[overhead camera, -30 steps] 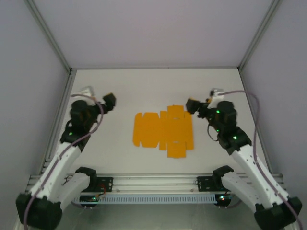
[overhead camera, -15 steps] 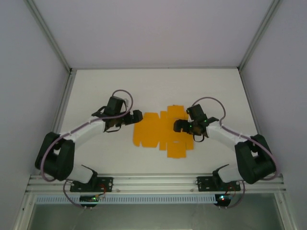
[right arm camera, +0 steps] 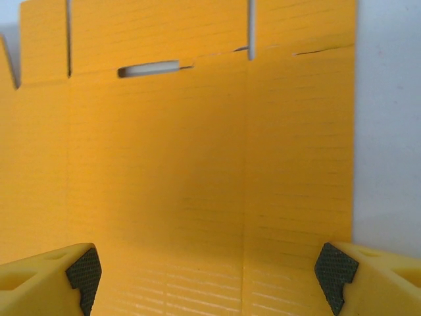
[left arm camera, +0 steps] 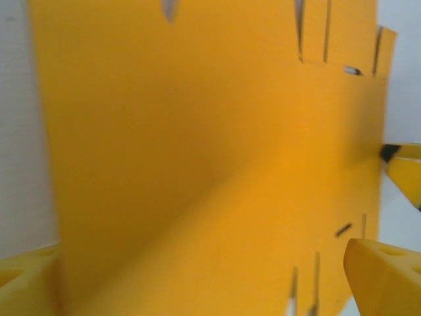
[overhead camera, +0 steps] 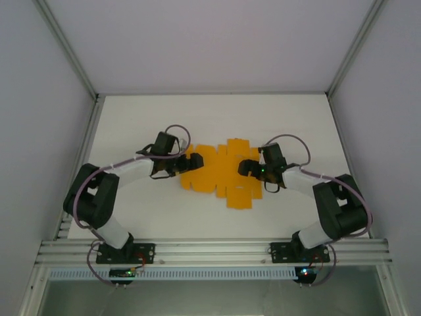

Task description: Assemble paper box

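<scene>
Card for the box lay unfolded near the middle of the worktop, a flat orange-yellow die-cut sheet with its flaps and tabs spread out and no panel raised that I could make out from above. I judged the assembly barely begun: no crease looked folded and no tab sat in a slot.

My arms reached in from opposite sides, I think so that each could work one end while the other steadied the sheet. My left gripper sat at the card's left edge and my right gripper over its right-hand panels.

Left wrist view: my fingers stood wide apart at the bottom corners, with the card's surface running between them. The jaws were open and clamped nothing. The card's left edge met the left-hand finger in the picture, but I could not tell whether it touched.

Right wrist view: both pads stood just as wide, spanning two panels and a crease, with a slot farther up the sheet. That gripper was open too and held nothing. Whether its tips rested on the card or hung just above, I could not tell.
</scene>
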You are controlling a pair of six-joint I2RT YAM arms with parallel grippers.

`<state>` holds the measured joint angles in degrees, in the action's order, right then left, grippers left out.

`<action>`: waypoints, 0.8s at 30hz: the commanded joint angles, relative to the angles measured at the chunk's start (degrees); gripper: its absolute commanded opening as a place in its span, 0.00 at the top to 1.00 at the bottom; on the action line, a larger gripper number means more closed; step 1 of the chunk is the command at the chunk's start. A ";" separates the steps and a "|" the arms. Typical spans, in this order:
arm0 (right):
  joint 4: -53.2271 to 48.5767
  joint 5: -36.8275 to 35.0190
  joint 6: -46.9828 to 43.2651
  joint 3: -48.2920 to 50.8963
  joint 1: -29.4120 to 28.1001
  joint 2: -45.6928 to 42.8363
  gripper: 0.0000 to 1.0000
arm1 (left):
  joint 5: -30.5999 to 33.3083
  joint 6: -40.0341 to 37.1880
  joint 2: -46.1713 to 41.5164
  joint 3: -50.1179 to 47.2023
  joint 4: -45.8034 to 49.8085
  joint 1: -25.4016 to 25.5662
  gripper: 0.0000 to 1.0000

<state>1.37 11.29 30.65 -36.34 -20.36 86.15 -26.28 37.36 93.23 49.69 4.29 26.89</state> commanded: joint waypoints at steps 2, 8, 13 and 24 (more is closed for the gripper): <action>-6.72 2.94 2.02 3.18 0.12 4.69 0.09 | -6.28 4.78 0.29 -2.43 -10.39 -0.37 0.27; -9.03 1.46 -1.60 2.52 1.58 -2.39 0.06 | -2.87 4.56 -5.98 -2.36 -11.09 -0.80 0.90; -13.87 2.39 -7.61 -1.92 6.18 -14.95 0.01 | -3.44 5.13 -12.64 -1.95 -14.42 -1.36 1.00; -9.34 29.45 -10.77 -8.74 13.51 -17.47 0.17 | -14.99 11.93 -22.75 1.76 -23.67 -2.44 1.00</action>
<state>-8.23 30.96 21.41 -42.37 -7.44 66.72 -36.51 47.70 72.05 48.03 -15.62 24.71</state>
